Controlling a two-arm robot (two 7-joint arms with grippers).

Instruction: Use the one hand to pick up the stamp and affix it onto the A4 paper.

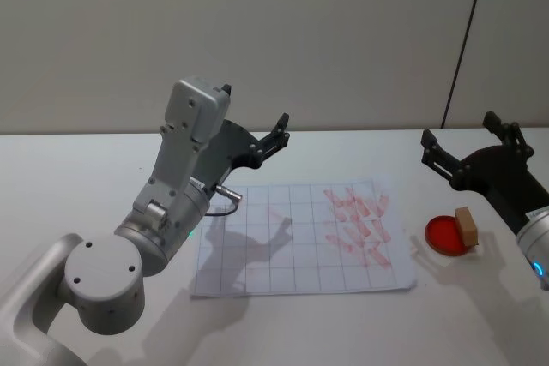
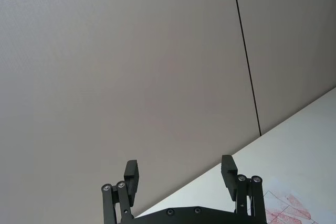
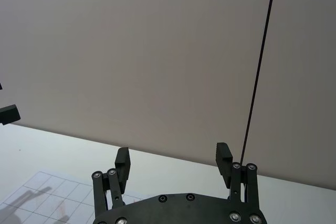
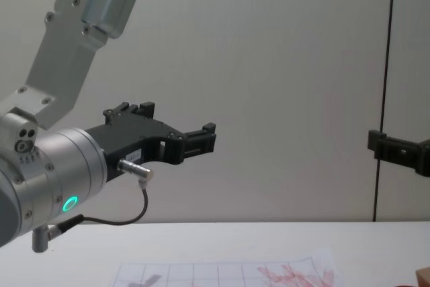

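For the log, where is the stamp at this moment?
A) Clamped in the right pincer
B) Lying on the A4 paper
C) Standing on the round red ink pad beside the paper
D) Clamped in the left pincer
C: the stamp stands on the round red ink pad off the right edge of the A4 paper, while the left pincer and right pincer are both open and empty above the table.

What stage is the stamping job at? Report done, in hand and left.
Done: red marks already cover the right part of the A4 paper. In hand: nothing. The left gripper and right gripper both hang open above the table, and the stamp stands on the red ink pad beside the paper, nearer the right gripper. Left: grasp the stamp and press it on the paper.
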